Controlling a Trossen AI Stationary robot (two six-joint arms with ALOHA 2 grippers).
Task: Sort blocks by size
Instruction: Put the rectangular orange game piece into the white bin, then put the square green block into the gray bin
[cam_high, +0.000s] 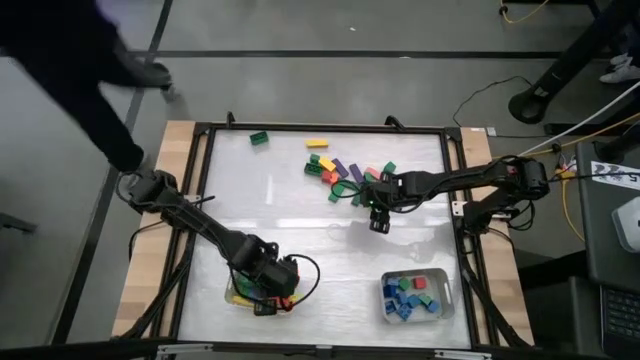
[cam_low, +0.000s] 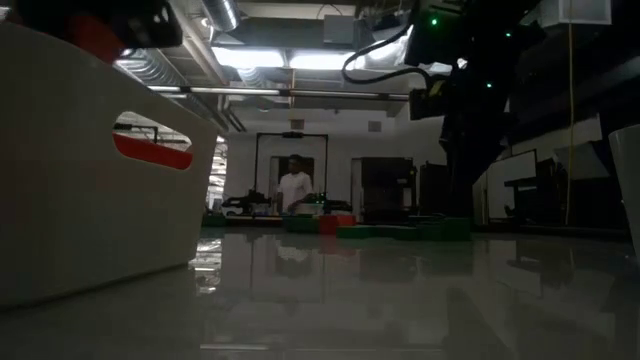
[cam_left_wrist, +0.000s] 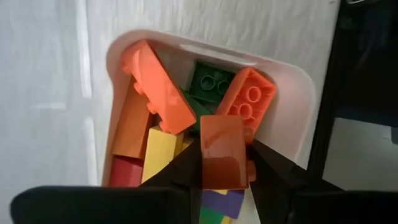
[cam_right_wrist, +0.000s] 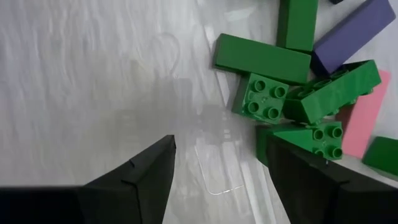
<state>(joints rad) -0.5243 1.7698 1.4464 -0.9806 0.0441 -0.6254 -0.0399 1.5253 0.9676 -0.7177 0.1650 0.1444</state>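
My left gripper (cam_high: 268, 292) hovers over the white tray (cam_left_wrist: 292, 99) at the table's near left, shut on an orange block (cam_left_wrist: 224, 149). In that tray lie long blocks in orange, yellow, green, red and purple. My right gripper (cam_right_wrist: 217, 180) stands open just above the bare table top, beside the near edge of the loose pile of blocks (cam_high: 345, 175). Nothing lies between its fingers, and green blocks (cam_right_wrist: 264, 96) lie just past one of them. A second tray (cam_high: 415, 297) at the near right holds small blue, green and red blocks. My left gripper pinches the orange block by two opposite sides (cam_left_wrist: 208, 163) between its two fingers, which come from above and point steeply down. The block is lifted clear, above the blocks lying in the tray.
A lone green block (cam_high: 259, 138) and a yellow one (cam_high: 317, 144) lie near the far edge. The table's middle is bare. A black frame (cam_high: 200, 180) runs round the table top. A person's dark-trousered legs show at the far left; another person (cam_low: 295, 190) stands in the room behind.
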